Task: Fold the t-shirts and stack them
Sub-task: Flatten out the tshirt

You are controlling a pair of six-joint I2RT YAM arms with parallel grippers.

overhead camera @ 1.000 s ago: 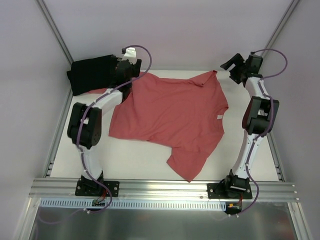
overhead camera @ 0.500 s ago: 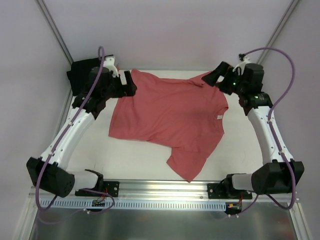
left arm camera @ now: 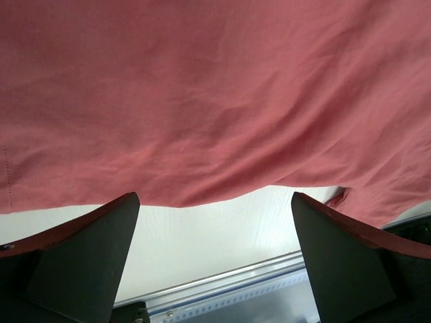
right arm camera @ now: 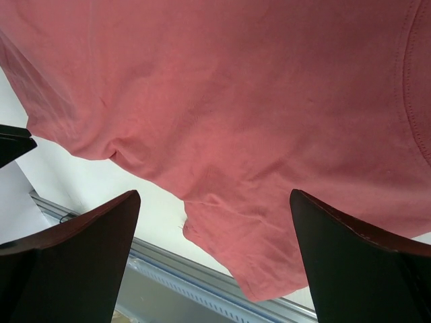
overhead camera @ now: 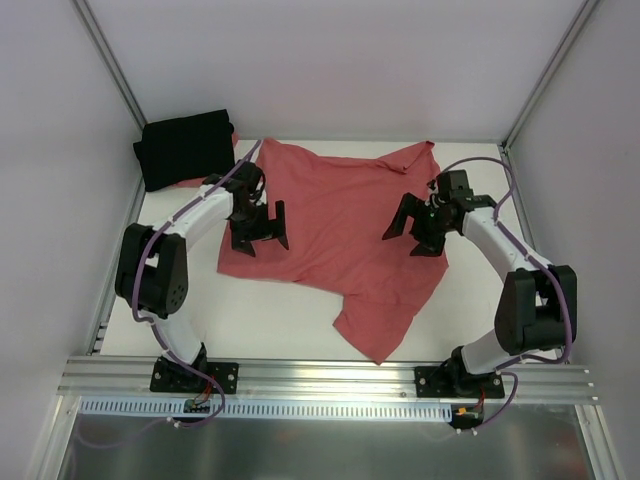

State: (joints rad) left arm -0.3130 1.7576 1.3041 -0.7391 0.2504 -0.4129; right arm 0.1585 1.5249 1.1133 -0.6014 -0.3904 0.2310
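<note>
The red shirt [overhead camera: 340, 225] lies spread across the centre of the frame, open for folding. The black shirt [overhead camera: 185, 148] sits folded in the upper left corner, on top of a folded red one. The left gripper [overhead camera: 260, 233] and right gripper [overhead camera: 412, 233] hang over the red shirt's two sides, fingers spread wide and holding nothing, likely to pinch both sides together.

1. A white table [overhead camera: 290, 320] fills the middle of the top view, its surface matt and evenly lit.
2. Plain, pale lilac-grey walls close it in: a back wall [overhead camera: 320, 60] at 12 o'clock, a left wall [overhead camera: 50, 200] at 9 and a right wall [overhead camera: 595, 180] at 3.
3. Slanted aluminium posts mark the far corners: the left post [overhead camera: 107, 62] at 11 o'clock and the right post [overhead camera: 555, 68] at 1.
4. An aluminium rail [overhead camera: 330, 372] runs along the table's edge at 6 o'clock, with a white slotted strip [overhead camera: 320, 407] just below it and a shiny metal sheet [overhead camera: 300, 450] below that.
5. The light is soft and the shadows are faint.
</note>
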